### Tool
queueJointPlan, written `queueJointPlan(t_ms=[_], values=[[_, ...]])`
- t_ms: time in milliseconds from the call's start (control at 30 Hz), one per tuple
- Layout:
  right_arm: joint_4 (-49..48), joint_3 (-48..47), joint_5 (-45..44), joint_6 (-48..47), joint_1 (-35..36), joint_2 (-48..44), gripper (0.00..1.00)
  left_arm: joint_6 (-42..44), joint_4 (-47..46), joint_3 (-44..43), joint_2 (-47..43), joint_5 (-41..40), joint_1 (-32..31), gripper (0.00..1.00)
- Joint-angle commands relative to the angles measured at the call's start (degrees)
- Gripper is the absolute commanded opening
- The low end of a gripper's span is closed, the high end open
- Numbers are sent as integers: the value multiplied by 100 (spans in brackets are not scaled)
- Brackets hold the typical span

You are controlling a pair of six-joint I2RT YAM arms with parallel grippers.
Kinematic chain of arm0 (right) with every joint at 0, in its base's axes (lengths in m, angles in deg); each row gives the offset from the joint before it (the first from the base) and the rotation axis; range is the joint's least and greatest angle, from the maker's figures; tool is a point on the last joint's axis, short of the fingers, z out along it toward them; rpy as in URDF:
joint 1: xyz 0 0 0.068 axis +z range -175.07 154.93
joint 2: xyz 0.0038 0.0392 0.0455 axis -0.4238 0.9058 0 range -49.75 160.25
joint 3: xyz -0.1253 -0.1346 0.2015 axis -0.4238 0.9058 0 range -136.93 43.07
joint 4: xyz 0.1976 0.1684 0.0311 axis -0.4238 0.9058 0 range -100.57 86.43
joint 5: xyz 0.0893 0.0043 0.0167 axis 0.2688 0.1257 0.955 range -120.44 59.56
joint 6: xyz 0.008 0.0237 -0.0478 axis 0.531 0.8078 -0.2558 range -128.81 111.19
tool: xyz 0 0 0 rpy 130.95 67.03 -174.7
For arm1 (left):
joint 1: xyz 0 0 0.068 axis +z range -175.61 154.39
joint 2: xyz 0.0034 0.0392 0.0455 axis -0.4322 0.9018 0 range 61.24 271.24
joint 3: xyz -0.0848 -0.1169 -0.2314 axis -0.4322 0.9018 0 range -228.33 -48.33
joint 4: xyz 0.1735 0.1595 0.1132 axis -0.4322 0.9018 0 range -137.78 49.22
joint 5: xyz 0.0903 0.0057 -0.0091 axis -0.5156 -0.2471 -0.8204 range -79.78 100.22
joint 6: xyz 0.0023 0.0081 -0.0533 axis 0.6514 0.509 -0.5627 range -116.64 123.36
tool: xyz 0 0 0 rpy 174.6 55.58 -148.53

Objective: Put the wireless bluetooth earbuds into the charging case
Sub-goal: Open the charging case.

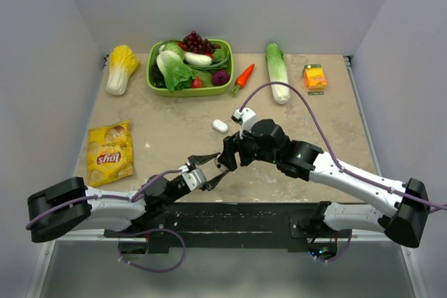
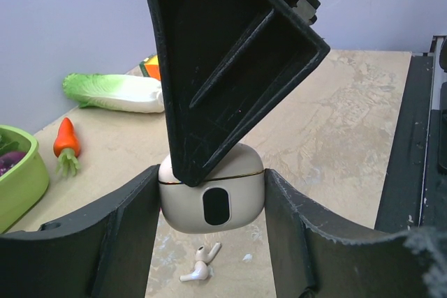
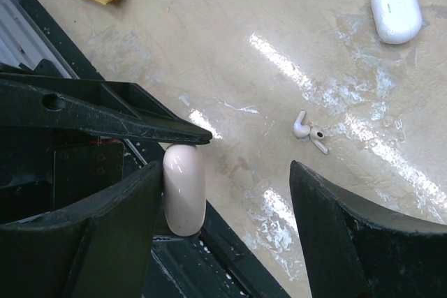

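My left gripper (image 2: 209, 204) is shut on the charging case (image 2: 216, 207), a pale glossy pebble with a dark oval on its front, and holds it above the table. The lid is closed. My right gripper (image 3: 225, 172) is open. One of its fingers (image 2: 230, 68) rests against the case's lid; the case also shows in the right wrist view (image 3: 184, 188). Two white earbuds (image 2: 199, 264) lie together on the table below, also visible in the right wrist view (image 3: 309, 130). In the top view both grippers, left (image 1: 218, 165) and right (image 1: 229, 153), meet near the front middle and hide part of the case and the earbuds.
A second white oval case (image 1: 220, 125) lies on the table beyond the grippers. A green basket (image 1: 190, 91) of vegetables, a carrot (image 1: 243, 77), two cabbages, an orange box (image 1: 315, 77) and a yellow chip bag (image 1: 110, 152) surround the work area. A black front rail (image 1: 230, 214) runs below.
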Motion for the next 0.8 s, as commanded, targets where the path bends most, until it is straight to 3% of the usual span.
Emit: queueJointPlan(t_ms=[0, 767], values=[[133, 8, -418, -104, -172, -146, 74, 75, -1870, 36, -191, 67, -27, 0], [-32, 70, -437, -51, -330, -497, 73, 58, -1878, 150, -288, -56, -44, 0]])
